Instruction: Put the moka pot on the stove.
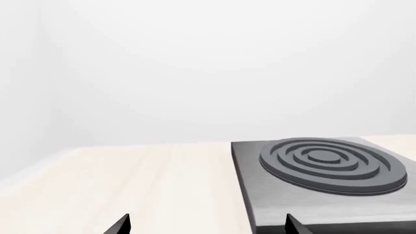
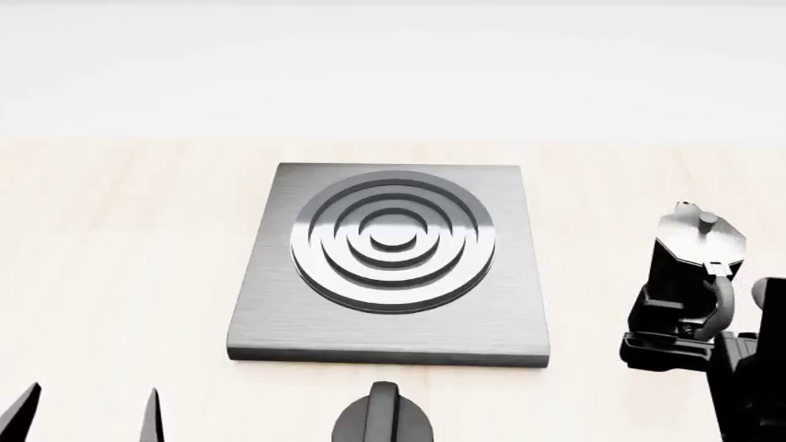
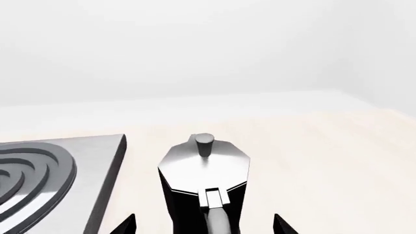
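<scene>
The moka pot point(image 2: 690, 262) is glossy black with a silver lid and a small knob, and it is to the right of the stove point(image 2: 276, 304). It is upright, and its base is hidden behind my right arm. In the right wrist view the moka pot point(image 3: 201, 170) sits between the two fingertips of my right gripper point(image 3: 204, 225), handle toward the camera. That gripper is open, with a gap on each side of the pot. My left gripper point(image 1: 206, 225) is open and holds nothing, low over the table by the stove's near left corner point(image 1: 260, 214).
A squat black knob point(image 2: 383, 419) sits just in front of the stove's near edge. The light wooden tabletop point(image 2: 123, 230) runs back to a white wall. The raised ring burner point(image 2: 393, 239) stands proud of the plate.
</scene>
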